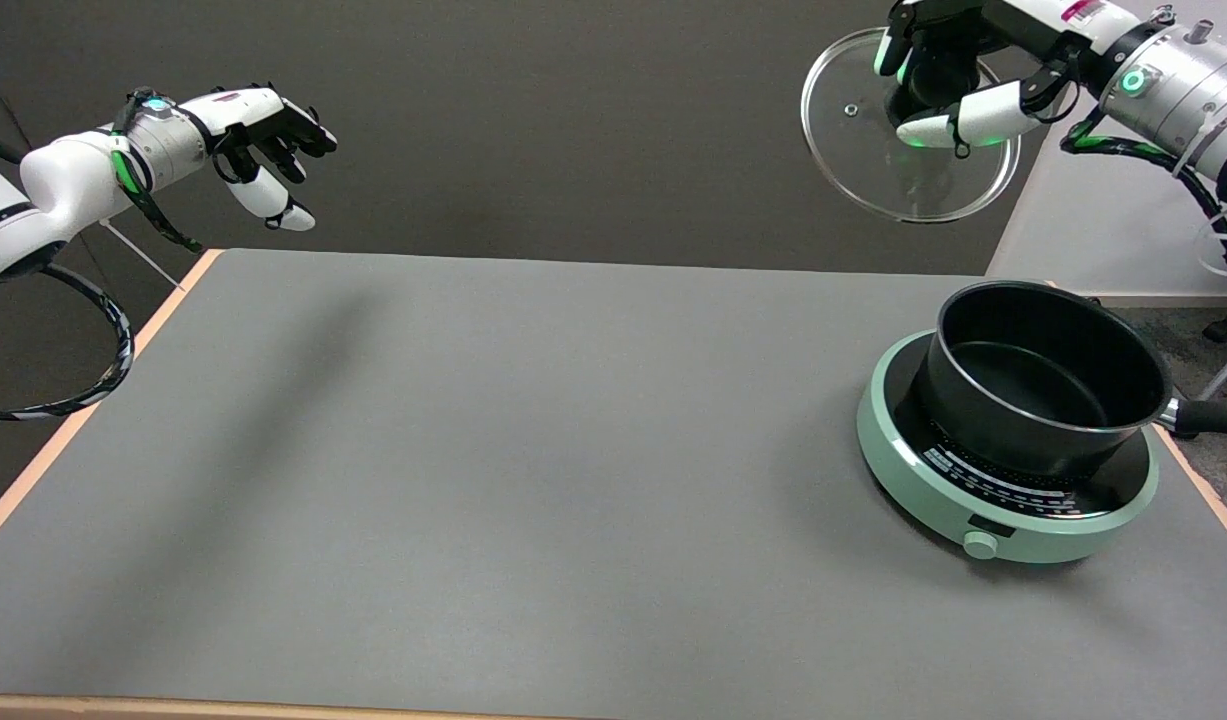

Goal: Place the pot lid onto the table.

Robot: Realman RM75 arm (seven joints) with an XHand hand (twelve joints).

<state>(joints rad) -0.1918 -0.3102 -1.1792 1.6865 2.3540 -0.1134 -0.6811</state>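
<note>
We see one glass pot lid point(878, 165), one black pot point(1048, 375), one round cooker point(933, 480) and two robot arms, each ending in a black-and-white hand.

At the upper right of the frame, the right hand point(948, 85) holds the single clear lid up in the air, well above the desk point(473, 480). Its fingers are closed around the lid's middle, where a knob would sit, though the hand hides that part from us. The lid hangs tilted, its round face turned toward us, and a small metal fitting shows through the glass left of the fingers.

Below it, at the right side of the frame, the pot stands uncovered on the pale green cooker. We see nothing inside the pot. Its dark handle point(1213, 418) points off the right edge. The cooker has one round dial point(980, 544) on its front rim and a black top with small white markings.

At the upper left of the frame, the other hand point(268, 150) hangs in the air with fingers loosely curled, holding nothing.

The desk is a wide matte grey surface with a light wooden edge showing along its left and bottom sides. Behind it is a dark wall, and a pale panel and a strip of floor show at the far right.
</note>
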